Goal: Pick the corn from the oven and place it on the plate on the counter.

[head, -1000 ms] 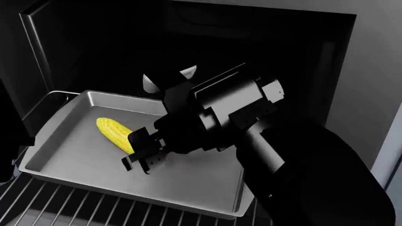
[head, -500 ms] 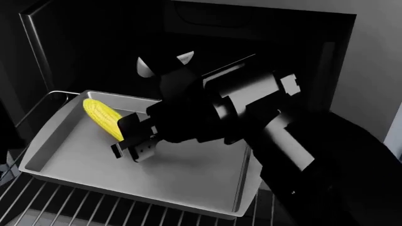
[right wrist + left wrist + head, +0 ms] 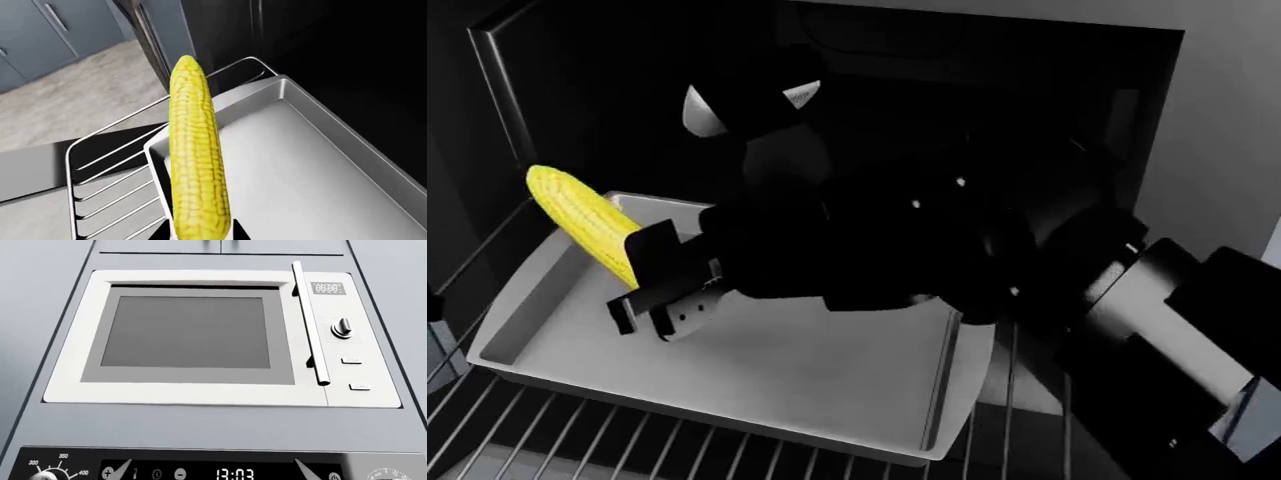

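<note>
The yellow corn [image 3: 578,218] hangs above the left rim of the grey baking tray [image 3: 814,370], lifted clear of it. My right gripper [image 3: 651,292] is shut on its lower end. In the right wrist view the corn [image 3: 197,160] runs lengthwise away from the right gripper [image 3: 198,233], its tapered tip over the tray's [image 3: 320,170] corner. The tray rests on a wire rack [image 3: 627,450] in the black oven [image 3: 988,90]. My left gripper [image 3: 213,471] is open and faces the oven's control panel [image 3: 235,474]. The plate and the counter are out of view.
A white microwave [image 3: 193,335] with a bar handle [image 3: 310,325] sits above the control panel. The oven's dark frame [image 3: 501,110] stands close to the corn's left. Grey-blue cabinets [image 3: 47,30] and a pale speckled surface [image 3: 87,95] lie beyond the rack [image 3: 113,175].
The right gripper has lifted the corn off the tray, carrying it up and to the left. The right arm has swung further left across the oven opening.
</note>
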Controlling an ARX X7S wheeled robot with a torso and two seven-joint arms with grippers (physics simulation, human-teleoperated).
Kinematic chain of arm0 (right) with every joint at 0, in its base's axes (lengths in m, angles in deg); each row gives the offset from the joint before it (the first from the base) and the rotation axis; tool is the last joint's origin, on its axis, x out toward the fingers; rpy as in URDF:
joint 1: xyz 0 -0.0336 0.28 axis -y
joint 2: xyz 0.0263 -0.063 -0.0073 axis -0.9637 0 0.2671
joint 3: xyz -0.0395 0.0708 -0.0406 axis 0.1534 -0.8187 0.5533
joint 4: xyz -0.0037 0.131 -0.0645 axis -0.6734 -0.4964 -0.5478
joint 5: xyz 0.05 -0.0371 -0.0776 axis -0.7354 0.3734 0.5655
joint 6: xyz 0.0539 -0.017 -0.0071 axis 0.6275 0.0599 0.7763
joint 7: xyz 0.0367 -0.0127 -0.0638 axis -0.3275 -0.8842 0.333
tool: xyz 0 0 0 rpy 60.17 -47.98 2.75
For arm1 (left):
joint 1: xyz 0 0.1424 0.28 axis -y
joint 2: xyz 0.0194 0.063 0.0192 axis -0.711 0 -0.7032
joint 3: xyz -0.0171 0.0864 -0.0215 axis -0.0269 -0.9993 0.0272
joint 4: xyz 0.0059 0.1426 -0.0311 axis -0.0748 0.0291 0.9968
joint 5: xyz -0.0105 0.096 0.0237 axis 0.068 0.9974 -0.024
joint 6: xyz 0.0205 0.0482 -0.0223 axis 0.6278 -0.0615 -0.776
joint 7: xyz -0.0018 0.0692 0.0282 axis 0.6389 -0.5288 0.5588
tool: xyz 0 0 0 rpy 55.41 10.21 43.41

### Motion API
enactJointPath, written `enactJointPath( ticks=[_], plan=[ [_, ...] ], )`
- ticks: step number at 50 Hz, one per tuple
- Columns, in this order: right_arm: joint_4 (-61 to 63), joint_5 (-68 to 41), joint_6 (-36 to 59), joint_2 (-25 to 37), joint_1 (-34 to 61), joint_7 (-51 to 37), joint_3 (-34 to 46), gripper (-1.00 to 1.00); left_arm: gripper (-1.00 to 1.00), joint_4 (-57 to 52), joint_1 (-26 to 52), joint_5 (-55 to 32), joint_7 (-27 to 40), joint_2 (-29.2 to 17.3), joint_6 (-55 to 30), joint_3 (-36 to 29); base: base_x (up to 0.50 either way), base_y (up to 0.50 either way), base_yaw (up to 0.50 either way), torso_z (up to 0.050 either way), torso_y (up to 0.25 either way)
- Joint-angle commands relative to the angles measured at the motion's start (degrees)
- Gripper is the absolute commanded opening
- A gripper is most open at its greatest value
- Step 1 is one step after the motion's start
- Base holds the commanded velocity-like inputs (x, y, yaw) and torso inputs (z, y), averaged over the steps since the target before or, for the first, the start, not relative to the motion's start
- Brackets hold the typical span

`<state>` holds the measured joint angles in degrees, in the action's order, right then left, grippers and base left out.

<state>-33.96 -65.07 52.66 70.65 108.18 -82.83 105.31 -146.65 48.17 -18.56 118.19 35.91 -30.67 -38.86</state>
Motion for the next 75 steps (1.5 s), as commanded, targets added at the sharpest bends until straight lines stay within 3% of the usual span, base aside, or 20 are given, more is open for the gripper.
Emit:
enactJointPath(
  ticks=[1,8,15,39,53,60,75],
  plan=[
    [9.7,-4.1,-1.3,4.4,-0.9,-4.8,-4.4,-1.00,1.00,-0.9,6.3,-3.0,2.5,1.2,-0.3,-2.9,0.00,0.00,0.00,0.000,0.000],
    [16.2,-6.7,-3.6,7.0,-2.4,-7.6,-7.3,-1.00,1.00,-0.8,8.6,-3.1,3.7,2.0,0.7,-5.6,0.00,0.00,0.00,0.000,0.000],
    [25.3,-7.5,-11.9,10.5,-6.9,-14.0,-12.4,-1.00,1.00,-0.8,8.7,-2.4,3.8,1.8,1.3,-6.9,0.00,0.00,0.00,0.000,0.000],
    [47.5,-4.7,-23.3,19.0,-14.0,-25.7,-19.7,-1.00,1.00,-0.3,7.2,-1.1,3.1,1.8,1.6,-7.0,0.00,0.00,0.00,0.000,0.001],
    [63.5,4.9,-27.8,24.6,-18.7,-38.2,-21.5,-1.00,1.00,0.5,6.2,-0.8,2.2,3.0,1.2,-6.9,0.00,0.00,0.00,0.000,0.000],
    [67.9,11.0,-30.0,24.0,-20.2,-45.9,-22.6,-1.00,1.00,0.8,5.7,-0.8,1.7,3.0,1.0,-6.7,0.00,0.00,0.00,0.000,0.000],
    [74.9,21.8,-25.5,23.8,-19.7,-63.4,-21.3,-1.00,1.00,1.2,3.3,0.9,1.4,3.5,0.8,-6.8,0.00,0.00,0.00,0.000,0.000]
  ],
)
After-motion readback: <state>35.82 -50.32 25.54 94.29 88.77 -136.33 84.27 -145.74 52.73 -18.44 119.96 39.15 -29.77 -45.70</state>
